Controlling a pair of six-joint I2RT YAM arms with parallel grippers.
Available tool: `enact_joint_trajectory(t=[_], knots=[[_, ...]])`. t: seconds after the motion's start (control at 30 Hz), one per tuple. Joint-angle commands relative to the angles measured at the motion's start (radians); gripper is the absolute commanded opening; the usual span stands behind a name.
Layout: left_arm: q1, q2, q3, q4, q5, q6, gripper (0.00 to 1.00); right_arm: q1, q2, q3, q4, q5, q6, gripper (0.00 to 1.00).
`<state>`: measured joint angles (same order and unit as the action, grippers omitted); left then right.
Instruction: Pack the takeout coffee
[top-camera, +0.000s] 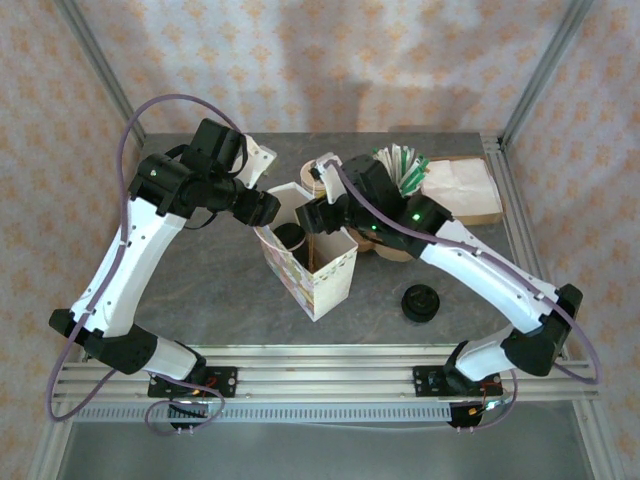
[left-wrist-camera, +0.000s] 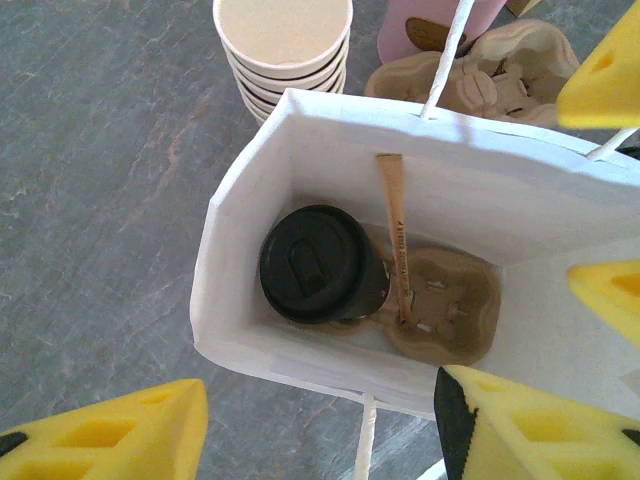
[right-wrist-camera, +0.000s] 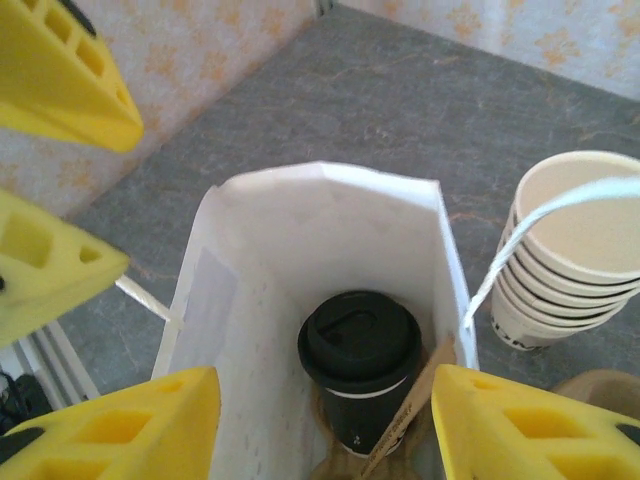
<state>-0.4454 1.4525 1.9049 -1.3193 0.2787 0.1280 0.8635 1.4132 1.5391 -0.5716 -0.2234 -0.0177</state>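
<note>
Though its lid (left-wrist-camera: 320, 262) shows, bag walls (left-wrist-camera: 235, 240) half hide the takeout coffee (right-wrist-camera: 362, 385)

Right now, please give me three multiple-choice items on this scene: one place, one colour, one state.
1. Where is the lidded cup? A inside the white bag; B beside it; C atop the stacked cups.
2. Which colour is its lid? A white; B beige; C black.
3. The bag's mouth is: A taped; B open; C folded shut.
Key: 1 A, it stands in the carrier at the bag's bottom; 2 C, black seen from above; 3 B, both wrist views look straight in.
</note>
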Motion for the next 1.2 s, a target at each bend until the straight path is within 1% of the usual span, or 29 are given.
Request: enact_joint_trajectory(t=[0.0,0.07,0.17,0.27,0.3,0.33,0.37,0.4,0.43,0.47,0.53,0.57,0.63,0.7,0.73,0.8,0.93,1.03,1.17], knots=[[-0.003,-0.013,0.014,0.012,-0.022,-0.011,0.62,0.008,-0.104,0.063,0.032,0.079,0.029,0.57],[-0.004,-0.014,0.01,0.015,-0.018,-0.01,0.62,0.007,-0.153,0.073,0.056,0.127,0.041,0.56],[-0.004,-0.011,0.009,0.017,-0.016,-0.01,0.62,0.007,-0.246,0.065,0.109,0.255,0.053,0.49],[-0.004,-0.011,0.005,0.02,-0.016,-0.008,0.62,0.008,-0.341,0.03,0.162,0.43,0.036,0.41],[-0.004,-0.011,0.004,0.021,-0.015,-0.006,0.62,0.005,-0.362,0.024,0.162,0.505,0.023,0.39],[-0.003,-0.01,0.003,0.021,-0.014,-0.005,0.62,-0.003,-0.368,0.025,0.146,0.572,0.009,0.38],[-0.004,-0.011,0.001,0.022,-0.015,-0.005,0.62,-0.02,-0.366,0.03,0.12,0.61,-0.002,0.38],[-0.004,-0.012,0.0,0.025,-0.015,-0.005,0.62,-0.057,-0.354,0.038,0.081,0.628,-0.004,0.38],[-0.003,-0.013,-0.001,0.025,-0.013,-0.005,0.62,-0.116,-0.336,0.051,0.032,0.612,0.013,0.38],[-0.004,-0.013,-0.003,0.028,-0.013,-0.005,0.62,-0.18,-0.317,0.06,-0.011,0.565,0.044,0.37],[-0.004,-0.016,-0.004,0.029,-0.006,-0.005,0.62,-0.382,-0.275,0.062,-0.072,0.37,0.134,0.37],[-0.004,-0.016,-0.003,0.029,-0.004,-0.006,0.62,-0.465,-0.256,0.052,-0.073,0.292,0.16,0.37],[-0.003,-0.016,-0.004,0.031,0.003,-0.008,0.62,-0.619,-0.186,0.036,-0.075,0.174,0.193,0.37],[-0.004,-0.014,-0.004,0.028,0.005,-0.008,0.62,-0.754,-0.1,0.046,-0.09,0.081,0.226,0.37],[-0.004,-0.015,-0.004,0.026,0.004,-0.007,0.62,-0.807,-0.049,0.052,-0.096,0.016,0.234,0.36],[-0.003,-0.017,-0.006,0.024,0.006,-0.006,0.62,-0.878,0.044,0.068,-0.109,-0.04,0.241,0.35],[-0.004,-0.021,-0.016,0.026,0.017,-0.01,0.63,-0.958,0.217,0.097,-0.112,-0.09,0.231,0.35],[-0.004,-0.024,-0.03,0.028,0.027,-0.011,0.62,-0.98,0.343,0.144,-0.13,-0.07,0.202,0.35],[-0.004,-0.038,-0.055,0.035,0.018,-0.008,0.62,-0.983,0.508,0.248,-0.186,-0.019,0.154,0.34]])
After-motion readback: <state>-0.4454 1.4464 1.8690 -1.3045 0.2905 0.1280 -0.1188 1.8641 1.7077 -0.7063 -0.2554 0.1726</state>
